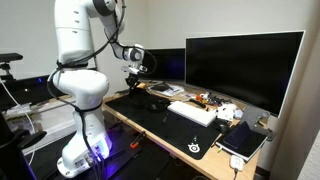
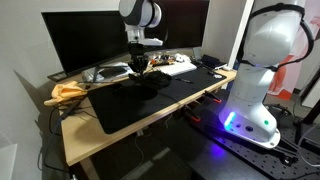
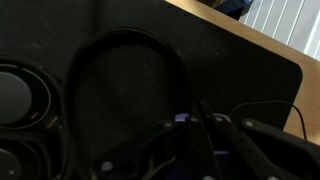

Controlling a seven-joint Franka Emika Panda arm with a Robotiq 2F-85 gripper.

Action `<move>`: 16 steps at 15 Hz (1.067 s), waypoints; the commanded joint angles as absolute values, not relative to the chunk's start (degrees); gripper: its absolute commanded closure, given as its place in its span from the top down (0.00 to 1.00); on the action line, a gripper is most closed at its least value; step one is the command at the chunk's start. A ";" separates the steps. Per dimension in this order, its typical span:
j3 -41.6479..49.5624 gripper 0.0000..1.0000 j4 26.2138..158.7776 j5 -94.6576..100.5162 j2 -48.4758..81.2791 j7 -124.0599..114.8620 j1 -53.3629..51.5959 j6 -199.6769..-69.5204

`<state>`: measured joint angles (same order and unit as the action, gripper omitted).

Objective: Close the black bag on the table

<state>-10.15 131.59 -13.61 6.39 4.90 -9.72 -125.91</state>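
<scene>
The black bag lies on the black mat of the table (image 2: 95, 148); it also shows in an exterior view (image 1: 152, 99). My gripper (image 2: 140, 66) hangs straight down onto its top, as an exterior view (image 1: 135, 80) also shows. In the dark wrist view the jaws (image 3: 203, 122) converge to a point. A thin black loop of the bag (image 3: 128, 38) curves round and runs into the fingertips. The jaws look shut on it.
A white keyboard (image 1: 192, 113) and a flat dark tablet (image 1: 243, 141) lie past the bag. Monitors (image 1: 245, 62) stand along the back. An orange-yellow item (image 2: 68, 92) lies at one end of the mat. The wooden table edge (image 3: 240, 35) runs close by. A round dark shape sits beside the bag's loop.
</scene>
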 commanded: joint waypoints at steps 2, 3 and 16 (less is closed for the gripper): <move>-7.79 0.01 130.94 -14.61 3.67 12.44 -6.28 -119.20; -7.17 0.01 130.61 -14.90 3.33 13.83 -5.72 -118.03; -0.33 0.01 118.72 -19.15 10.30 41.39 1.75 -104.43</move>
<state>-1.22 122.59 -18.09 5.23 34.61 -0.43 -106.82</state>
